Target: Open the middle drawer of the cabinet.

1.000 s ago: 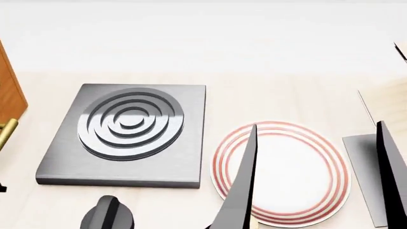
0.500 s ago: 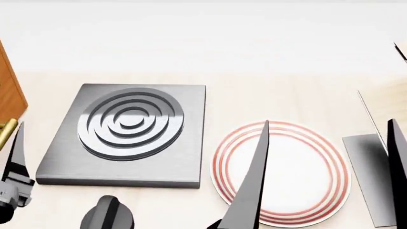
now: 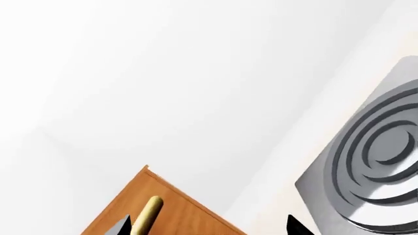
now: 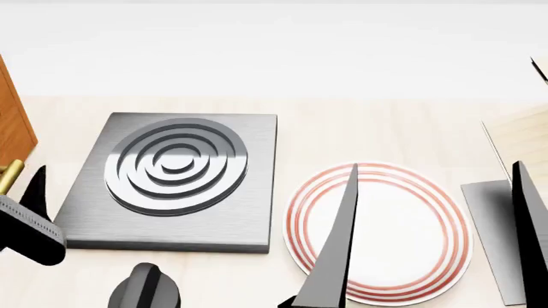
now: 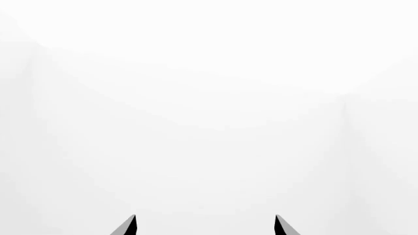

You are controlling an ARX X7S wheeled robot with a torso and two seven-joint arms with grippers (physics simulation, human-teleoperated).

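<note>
The orange-brown cabinet (image 4: 12,122) shows only as a strip at the head view's far left edge, with one brass bar handle (image 4: 9,177) below it. I cannot tell which drawer that handle belongs to; the middle drawer cannot be made out. My left gripper (image 4: 31,192) is just right of the handle, apart from it. In the left wrist view the cabinet (image 3: 183,215) and handle (image 3: 148,215) lie ahead, and the left gripper (image 3: 207,224) is open and empty, the handle by one fingertip. My right gripper (image 4: 435,165) is open and empty above the plate; its wrist view (image 5: 205,220) shows only white wall.
A grey square burner slab with concentric rings (image 4: 248,224) lies left of centre. A white plate with red rings (image 4: 402,256) lies to its right. A dark knob (image 4: 145,290) is at the front. A grey flat sheet (image 4: 488,218) and a pale wood piece (image 4: 524,136) are at the right.
My left gripper has come up into the head view at the lower left and stands beside the brass handle. The right gripper's fingers have shifted slightly.
</note>
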